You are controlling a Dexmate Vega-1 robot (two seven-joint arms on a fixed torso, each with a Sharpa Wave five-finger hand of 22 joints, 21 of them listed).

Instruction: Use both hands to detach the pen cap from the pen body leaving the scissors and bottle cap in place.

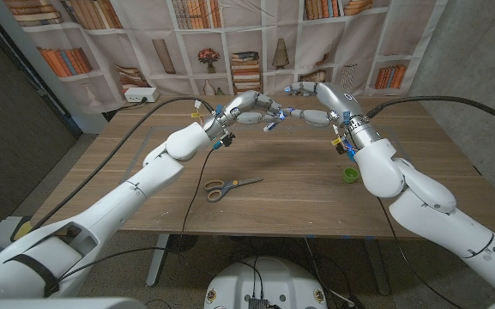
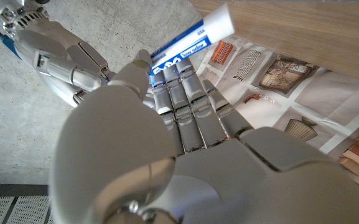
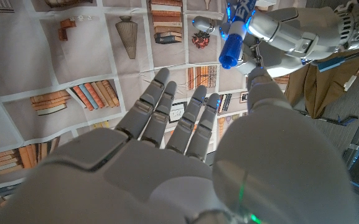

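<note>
Both hands are raised above the back middle of the table, fingertips nearly meeting. My left hand (image 1: pixel 245 108) grips the pen (image 2: pixel 191 38), a white barrel with a blue label, its white end sticking out past the fingers. The blue pen cap (image 3: pixel 231 48) sits on the pen's other end, pointing toward my right hand (image 1: pixel 317 96). That hand's fingers (image 3: pixel 167 115) are spread and straight, and its thumb tip lies right beside the cap; no grip on it shows. Orange-handled scissors (image 1: pixel 230 186) lie on the table's front middle. A green bottle cap (image 1: pixel 350 175) sits by my right forearm.
Black cables run across the table (image 1: pixel 281 206) from both arms, one passing next to the scissors. A white box (image 1: pixel 139 94) sits at the table's back left corner. A bookshelf-print backdrop (image 1: pixel 230 43) hangs behind the table.
</note>
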